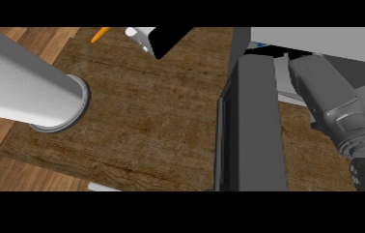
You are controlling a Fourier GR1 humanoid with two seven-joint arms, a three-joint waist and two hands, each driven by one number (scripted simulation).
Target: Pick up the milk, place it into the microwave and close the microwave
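Observation:
The microwave [306,39] shows as a pale grey body at the top right. Its dark door [253,125] stands open, running edge-on down the middle of the view. My right forearm [324,94] lies to the right of the door, its upper end reaching the microwave's opening. Only a black part of the right hand [357,171] shows, at the right edge. A white cylinder stands at the left with a grey ring at its base; the left hand is out of view. A white object [139,33] at the top edge may be the milk; I cannot tell.
An orange carrot-like thing [100,34] lies at the top edge, left of the white object. The dark wooden counter [149,116] spreads between the white cylinder and the door. A black wedge [171,39] cuts in at the top middle.

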